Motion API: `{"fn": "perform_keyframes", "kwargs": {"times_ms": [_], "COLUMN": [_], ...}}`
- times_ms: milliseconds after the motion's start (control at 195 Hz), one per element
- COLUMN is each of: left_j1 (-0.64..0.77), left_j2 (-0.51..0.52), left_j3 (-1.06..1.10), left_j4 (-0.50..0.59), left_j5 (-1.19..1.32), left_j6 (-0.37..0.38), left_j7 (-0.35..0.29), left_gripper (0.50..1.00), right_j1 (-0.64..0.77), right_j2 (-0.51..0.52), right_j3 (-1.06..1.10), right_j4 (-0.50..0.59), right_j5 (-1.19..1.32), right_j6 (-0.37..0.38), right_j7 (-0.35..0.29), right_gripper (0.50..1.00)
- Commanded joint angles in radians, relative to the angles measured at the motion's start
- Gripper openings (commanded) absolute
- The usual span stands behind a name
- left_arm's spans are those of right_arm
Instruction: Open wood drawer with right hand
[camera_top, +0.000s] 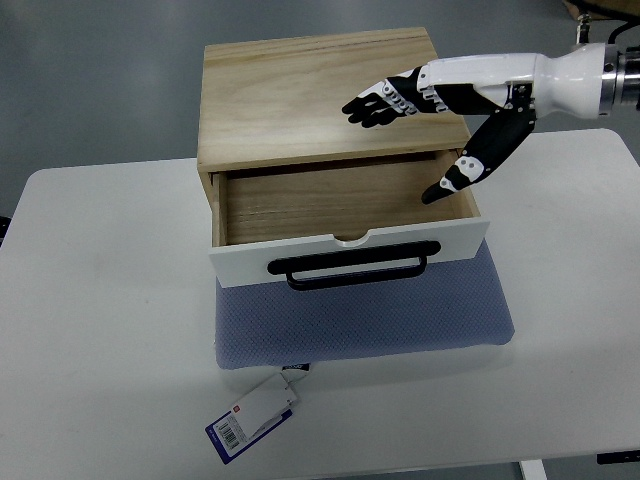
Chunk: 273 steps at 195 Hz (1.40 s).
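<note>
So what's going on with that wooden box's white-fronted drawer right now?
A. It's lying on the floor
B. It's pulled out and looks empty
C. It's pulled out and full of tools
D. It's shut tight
B: the white-fronted drawer stands pulled out of the light wooden box, its bare wood floor showing nothing inside, while the robot's white and black right hand hangs above it, fingers spread.

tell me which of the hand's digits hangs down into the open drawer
The thumb of the right hand: it points down over the drawer by its right wall, while the four fingers stretch out level above the box top.
</note>
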Motion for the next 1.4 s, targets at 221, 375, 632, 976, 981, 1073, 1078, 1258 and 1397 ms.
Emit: {"fn": "perform_keyframes", "kwargs": {"times_ms": [221,375,632,976,981,1073,1078,1258,1397], "left_j1": [0.0,0.0,0.0,0.0,0.0,0.0,0.0,0.0,0.0], "left_j2": [0.0,0.0,0.0,0.0,0.0,0.0,0.0,0.0,0.0], "left_j3": [0.0,0.0,0.0,0.0,0.0,0.0,0.0,0.0,0.0], "left_j4": [0.0,0.0,0.0,0.0,0.0,0.0,0.0,0.0,0.0], "left_j5": [0.0,0.0,0.0,-0.001,-0.001,0.0,0.0,-0.001,0.0], "left_j6": [0.0,0.0,0.0,0.0,0.0,0.0,0.0,0.0,0.0], "left_j7": [0.0,0.0,0.0,0.0,0.0,0.0,0.0,0.0,0.0], "left_gripper": [1.0,1.0,1.0,1.0,1.0,1.0,1.0,1.0,1.0], "right_j1": [-0.049,-0.098,-0.192,-0.235,-0.235,-0.236,-0.238,-0.25,-0.261], "right_j2": [0.02,0.086,0.177,0.289,0.289,0.306,0.309,0.318,0.318], "right_j3": [0.007,0.007,-0.013,-0.026,-0.026,-0.028,-0.026,-0.029,-0.052], "right_j4": [-0.369,-0.588,-0.733,-0.759,-0.759,-0.782,-0.785,-0.796,-0.796], "right_j5": [0.284,0.464,0.774,0.801,0.801,0.803,0.803,0.803,0.803], "right_j6": [0.0,0.0,-0.14,-0.298,-0.298,-0.319,-0.319,-0.321,-0.321], "right_j7": [0.015,0.044,0.09,0.093,0.093,0.094,0.094,0.094,0.094], "right_gripper": [0.932,0.932,0.932,0.932,0.932,0.932,0.932,0.932,0.932]}}
